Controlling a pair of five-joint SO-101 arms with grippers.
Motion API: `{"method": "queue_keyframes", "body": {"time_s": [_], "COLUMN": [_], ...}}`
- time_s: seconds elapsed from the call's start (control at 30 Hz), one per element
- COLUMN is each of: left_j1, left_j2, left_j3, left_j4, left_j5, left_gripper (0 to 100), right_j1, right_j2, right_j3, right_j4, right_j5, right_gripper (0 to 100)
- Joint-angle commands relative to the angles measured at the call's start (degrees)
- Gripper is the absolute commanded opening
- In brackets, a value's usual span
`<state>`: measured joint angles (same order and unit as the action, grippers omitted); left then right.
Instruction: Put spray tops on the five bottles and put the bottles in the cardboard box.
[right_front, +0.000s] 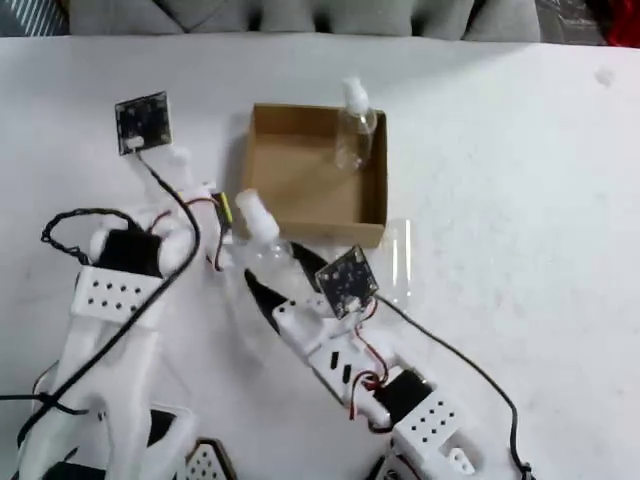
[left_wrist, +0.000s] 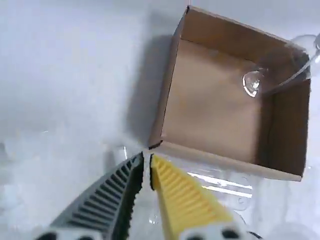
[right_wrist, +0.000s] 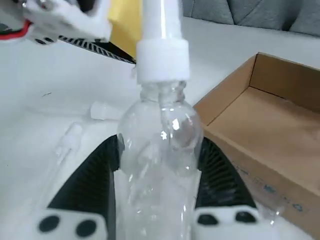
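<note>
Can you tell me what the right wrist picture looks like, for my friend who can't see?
The right end effector grips a clear bottle with a white spray top on its neck. An open cardboard box sits on the white table beside it.

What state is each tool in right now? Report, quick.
Left tool: closed, holding nothing.
Right tool: closed on a clear bottle with a spray top on it.

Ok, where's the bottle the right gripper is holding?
High view: the bottle is clamped in the right gripper just outside the near-left corner of the cardboard box, with the left gripper beside it.
</note>
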<state>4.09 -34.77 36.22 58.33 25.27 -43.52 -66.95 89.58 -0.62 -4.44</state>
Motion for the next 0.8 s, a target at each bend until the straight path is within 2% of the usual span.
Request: {"method": "queue_keyframes", "body": {"time_s": [0.0, 0.27, 0.53, 0.77], "left_j1": [1.1, 5.76, 5.76, 5.67], "left_j2": [-0.04, -0.04, -0.04, -0.13], "left_j3": [-0.7, 0.97, 1.58, 1.32], "left_j4": [-0.26, -1.05, -1.93, -1.76], "left_j5": [-0.44, -0.88, -0.88, -0.88], "left_gripper": [2, 2, 2, 2], "right_j1": [0.66, -3.38, -3.21, 4.18], "right_j2": [-0.57, -0.57, -0.57, -0.57], "right_j3": [-3.43, -2.99, -3.25, -5.36], "right_j4": [-1.19, -0.04, 0.84, 0.57], "right_j5": [-0.88, -0.53, -0.53, -0.88], "right_gripper": [1.5, 1.5, 1.5, 1.5]}}
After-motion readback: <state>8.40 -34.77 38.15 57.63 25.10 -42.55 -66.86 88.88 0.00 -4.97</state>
